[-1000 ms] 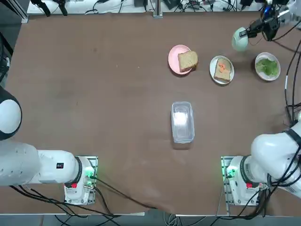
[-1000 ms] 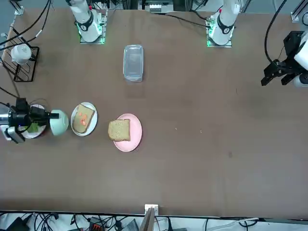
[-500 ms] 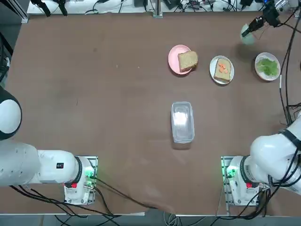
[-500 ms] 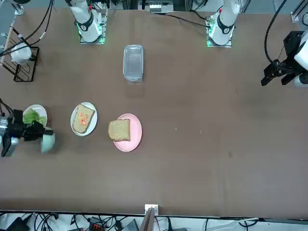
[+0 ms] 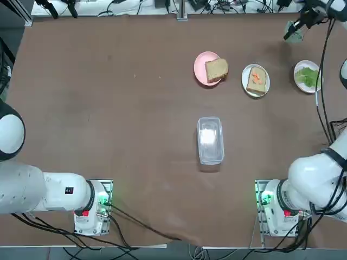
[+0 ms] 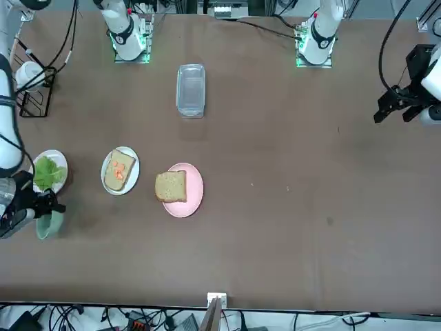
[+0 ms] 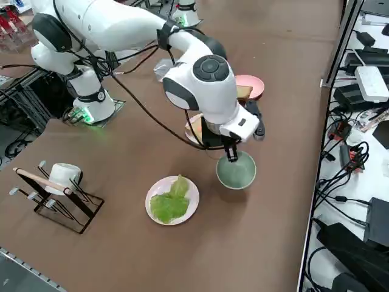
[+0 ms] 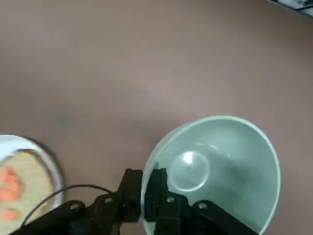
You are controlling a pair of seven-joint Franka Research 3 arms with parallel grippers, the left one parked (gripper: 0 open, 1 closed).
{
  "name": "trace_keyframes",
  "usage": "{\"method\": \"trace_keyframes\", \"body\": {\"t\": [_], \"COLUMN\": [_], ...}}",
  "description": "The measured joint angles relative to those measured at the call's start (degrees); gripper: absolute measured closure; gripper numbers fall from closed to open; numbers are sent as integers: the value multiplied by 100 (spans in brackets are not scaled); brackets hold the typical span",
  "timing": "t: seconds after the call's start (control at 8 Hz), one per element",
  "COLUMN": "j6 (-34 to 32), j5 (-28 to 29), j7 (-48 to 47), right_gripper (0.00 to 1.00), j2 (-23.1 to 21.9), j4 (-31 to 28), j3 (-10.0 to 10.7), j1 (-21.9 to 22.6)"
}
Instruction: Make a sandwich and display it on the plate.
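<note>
While the right gripper pinches the bowl's rim, each view gives this:

Top view, gripper: the right gripper is at the far right corner of the table, fingers closed on the pale-green bowl.
Top view, plates: a pink plate carries one bread slice; beside it a white plate carries a second slice with orange bits on top; further right another white plate, partly behind a cable, holds lettuce.
Top view, sandwich: not stacked; bread and lettuce lie on three separate plates.
Top view, box: a clear box stands mid-table, well apart from the plates.

Front view, bowl: the bowl sits low at the left edge, nearer the camera than the lettuce plate; the gripper is on its rim.
Front view, rack: a wire rack with a white cup stands near the left edge.

Side view, bowl: the bowl hangs upright under the gripper, just beside the lettuce plate; whether it touches the table I cannot tell.
Side view, pink plate: it shows behind the wrist.

Wrist view, grip: two fingers clamp the rim, one inside and one outside the bowl, which is empty.
Wrist view, topped slice: part of its plate is in view.
</note>
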State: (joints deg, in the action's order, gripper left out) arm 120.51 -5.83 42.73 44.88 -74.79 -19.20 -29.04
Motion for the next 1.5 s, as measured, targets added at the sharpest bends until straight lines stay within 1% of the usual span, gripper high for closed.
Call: {"method": "trace_keyframes", "body": {"t": [0.12, 0.25, 0.62, 0.88, 1.25, 1.38, 1.5], "j6": [252, 456, 1194, 1707, 1901, 1941, 1956], "j5": [-511, -860, -1287, -1511, -1706, -1763, -1774], "j7": [-4, -4, 2, 1, 1, 1, 1], "right_gripper": [95, 95, 95, 95, 95, 94, 81], "j2": [99, 206, 549, 748, 784, 786, 790], "j4": [0, 0, -1, -1, 11, 13, 12], "j3": [60, 146, 494, 633, 770, 782, 783], "j1": [-5, -25, -77, -85, -83, -83, -80]}}
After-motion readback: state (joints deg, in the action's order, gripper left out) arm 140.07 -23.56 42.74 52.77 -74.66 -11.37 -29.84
